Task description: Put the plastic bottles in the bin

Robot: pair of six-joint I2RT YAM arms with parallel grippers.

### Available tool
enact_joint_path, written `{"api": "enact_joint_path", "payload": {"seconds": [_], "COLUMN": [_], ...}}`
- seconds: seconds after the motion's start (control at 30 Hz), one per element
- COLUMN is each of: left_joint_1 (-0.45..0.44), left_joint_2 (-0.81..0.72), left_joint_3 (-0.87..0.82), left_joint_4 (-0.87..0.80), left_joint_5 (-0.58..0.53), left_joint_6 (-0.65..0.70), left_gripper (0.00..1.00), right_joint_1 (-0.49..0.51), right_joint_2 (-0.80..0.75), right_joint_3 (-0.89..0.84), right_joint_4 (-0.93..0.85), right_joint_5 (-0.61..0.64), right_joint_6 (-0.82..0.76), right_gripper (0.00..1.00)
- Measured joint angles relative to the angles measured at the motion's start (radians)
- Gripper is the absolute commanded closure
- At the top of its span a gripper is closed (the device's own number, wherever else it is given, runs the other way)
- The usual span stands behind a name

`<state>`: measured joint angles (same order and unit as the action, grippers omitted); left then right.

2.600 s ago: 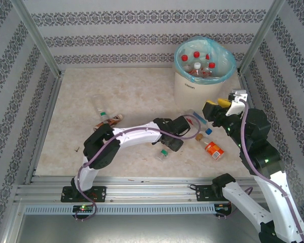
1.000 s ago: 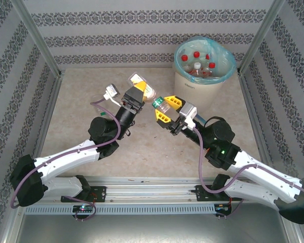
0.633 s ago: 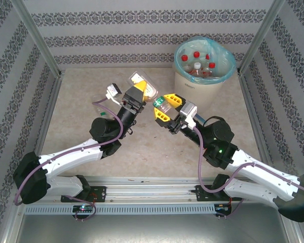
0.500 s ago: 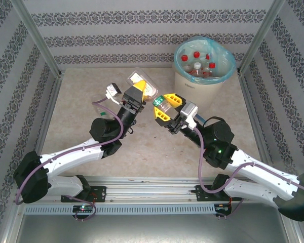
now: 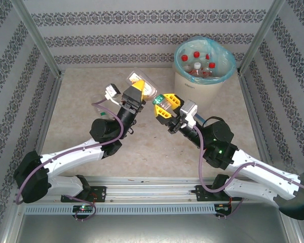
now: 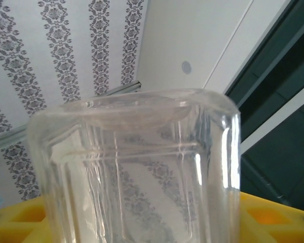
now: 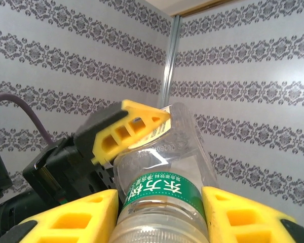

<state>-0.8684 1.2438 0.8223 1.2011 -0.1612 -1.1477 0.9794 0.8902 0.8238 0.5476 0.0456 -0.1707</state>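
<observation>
Above the middle of the bench (image 5: 76,96), your left arm (image 5: 105,130) and right arm (image 5: 216,139) are raised with their wrists near each other. The left jaws are closed on a clear bottle (image 5: 145,87), which sticks out past the yellow tips toward the far edge. In the left wrist view that clear bottle (image 6: 137,167) sits between the two yellow jaws, and the patterned wall shows through its ribbed side. The right jaws are closed around the green-label end of the same bottle (image 5: 162,102), just to the right of the left jaws. In the right wrist view the green-label bottle (image 7: 164,195) stands between the yellow jaws, and the other arm's yellow tip is on its clear body. The bin (image 5: 192,90) stands at the far right corner of the bench, well apart from the held bottle. Several red-capped bottles (image 5: 196,68) are already inside its turquoise liner.
</observation>
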Motion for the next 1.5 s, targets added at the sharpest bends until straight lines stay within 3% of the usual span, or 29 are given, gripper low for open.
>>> {"api": "enact_joint_path", "payload": {"seconds": [0.1,0.33,0.53,0.67,0.93,1.2,1.5], "left_joint_1": [0.0,0.0,0.0,0.0,0.0,0.0,0.0], "left_joint_2": [-0.08,-0.303,-0.318,-0.265,-0.126,0.014,0.106], "left_joint_3": [-0.043,-0.051,0.095,0.211,0.363,0.499,0.507], "left_joint_4": [-0.056,-0.249,-0.562,-0.754,-1.058,-1.311,-1.431], "left_joint_5": [-0.036,-0.161,-0.231,-0.258,-0.27,-0.268,-0.217], "left_joint_6": [0.079,0.369,0.635,0.794,0.992,1.071,1.072], "left_gripper": [0.21,0.2,0.2,0.2,0.2,0.16,0.16], "right_joint_1": [0.004,-0.025,-0.139,-0.273,-0.535,-0.673,-0.762], "right_joint_2": [-0.024,-0.054,0.008,0.086,0.312,0.522,0.76], "right_joint_3": [0.062,0.312,0.522,0.653,0.923,1.165,1.481], "right_joint_4": [-0.093,-0.394,-0.658,-0.809,-1.094,-1.337,-1.596], "right_joint_5": [0.077,0.259,0.325,0.301,0.117,-0.013,-0.049], "right_joint_6": [0.029,0.029,0.01,0.022,0.121,0.18,0.199], "right_gripper": [1.0,1.0,1.0,1.0,1.0,1.0,1.0]}}
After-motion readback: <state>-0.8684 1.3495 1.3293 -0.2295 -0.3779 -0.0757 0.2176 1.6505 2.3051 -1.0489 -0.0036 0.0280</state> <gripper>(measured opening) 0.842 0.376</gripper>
